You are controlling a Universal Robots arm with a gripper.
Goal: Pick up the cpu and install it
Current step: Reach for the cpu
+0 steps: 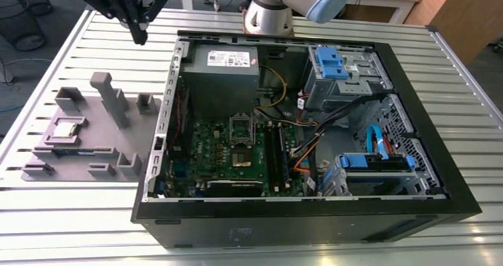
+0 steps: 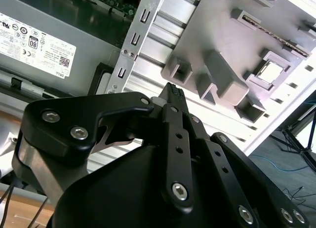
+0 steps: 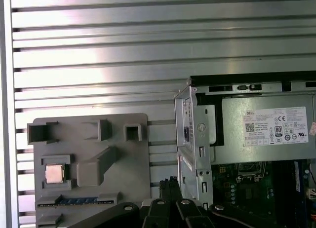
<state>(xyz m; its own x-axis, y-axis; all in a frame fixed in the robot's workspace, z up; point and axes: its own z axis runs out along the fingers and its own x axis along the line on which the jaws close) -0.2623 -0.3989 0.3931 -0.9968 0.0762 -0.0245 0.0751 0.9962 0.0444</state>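
In the exterior view, the gripper [image 1: 140,35] is held closed and empty above the table, beside the case [image 1: 314,219]; the cpu [image 1: 67,129] is seated in the tray [image 1: 98,133]. In the second wrist view, the cpu [image 2: 270,72] is seen well apart from the fingertips [image 2: 173,91]. In the first wrist view, the cpu [image 3: 54,173] is seen in its tray pocket.

The computer case [image 1: 314,222] lies open on the table [image 1: 472,101]. On the exterior view's left, a holder plate [image 1: 102,138] lies just beside the case. The cpu [image 1: 67,128] sits in a pocket on the plate, with the memory stick [image 1: 75,152] nearer. Inside the case, the power supply [image 1: 220,77] fills the far left corner. The motherboard [image 1: 228,166] lies nearer, and the drive cage [image 1: 342,72] is far right. The hand [image 1: 140,35] hangs above the table, beyond the plate.
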